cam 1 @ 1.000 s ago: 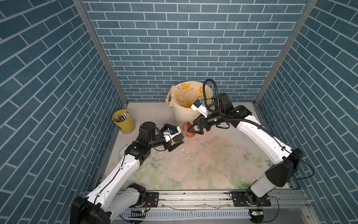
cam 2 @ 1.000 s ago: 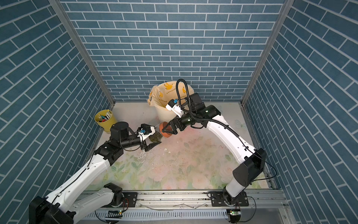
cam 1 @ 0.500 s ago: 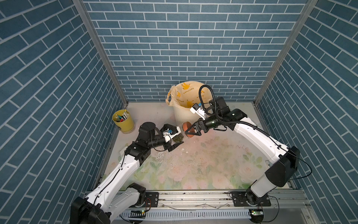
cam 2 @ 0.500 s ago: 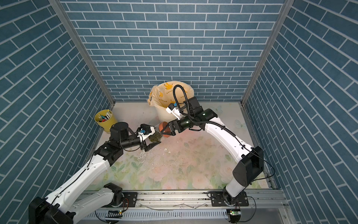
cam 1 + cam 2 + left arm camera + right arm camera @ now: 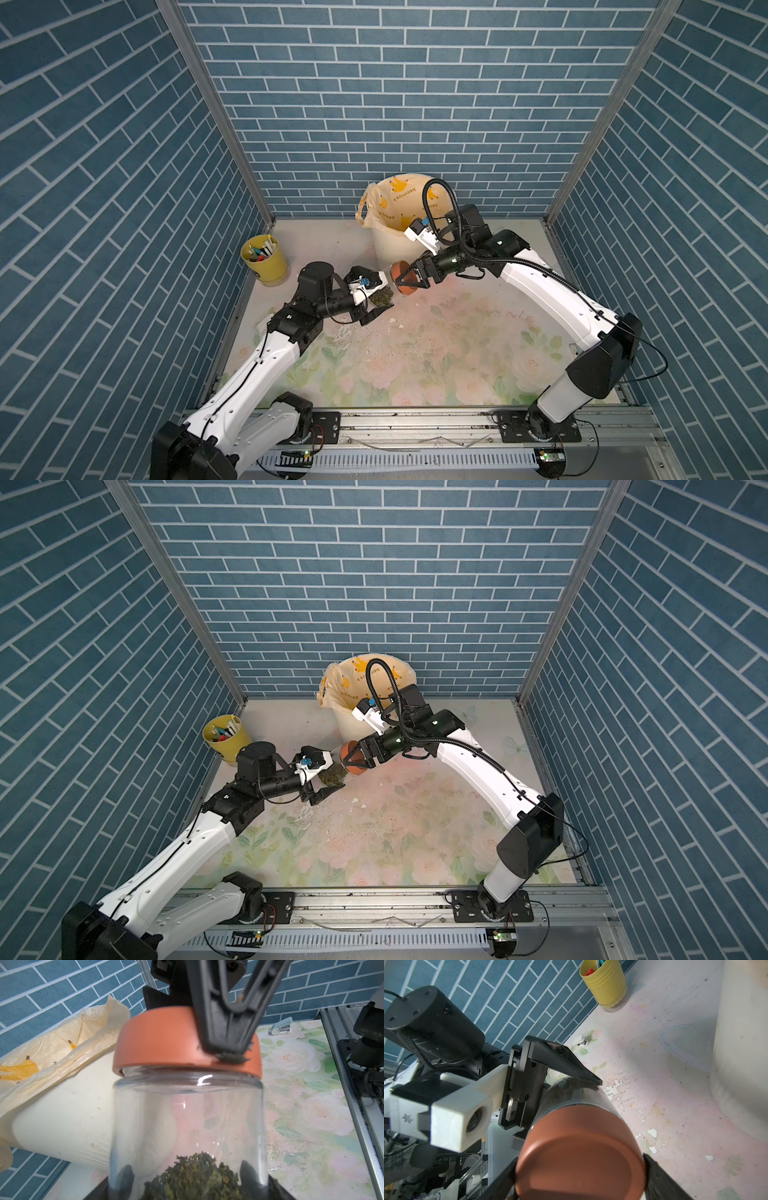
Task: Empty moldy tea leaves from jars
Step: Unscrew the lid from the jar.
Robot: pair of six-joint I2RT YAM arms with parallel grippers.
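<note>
The clear glass jar (image 5: 385,289) (image 5: 187,1115) is held off the mat, lying sideways, by my left gripper (image 5: 380,297) (image 5: 332,777) (image 5: 187,1174), which is shut on its glass body. The dark olive tea leaves (image 5: 381,296) (image 5: 197,1176) (image 5: 571,1088) sit inside near the jar's base. The reddish-brown lid (image 5: 402,279) (image 5: 351,757) (image 5: 166,1043) (image 5: 579,1163) is on the jar and faces my right gripper (image 5: 405,281) (image 5: 353,759) (image 5: 580,1165). Its two black fingers (image 5: 226,1032) press the lid's rim from opposite sides.
The cream bin (image 5: 395,245) (image 5: 349,729) (image 5: 62,1115) with its banana-print liner stands just behind the jar. A yellow pen cup (image 5: 264,259) (image 5: 224,739) (image 5: 606,982) stands at the back left. Pale crumbs (image 5: 390,320) lie on the floral mat. A small stapler (image 5: 281,1026) lies by the right rail.
My right gripper has edged in towards the jar, and its fingers have narrowed onto the lid. The left arm and the jar have stayed where they were.
</note>
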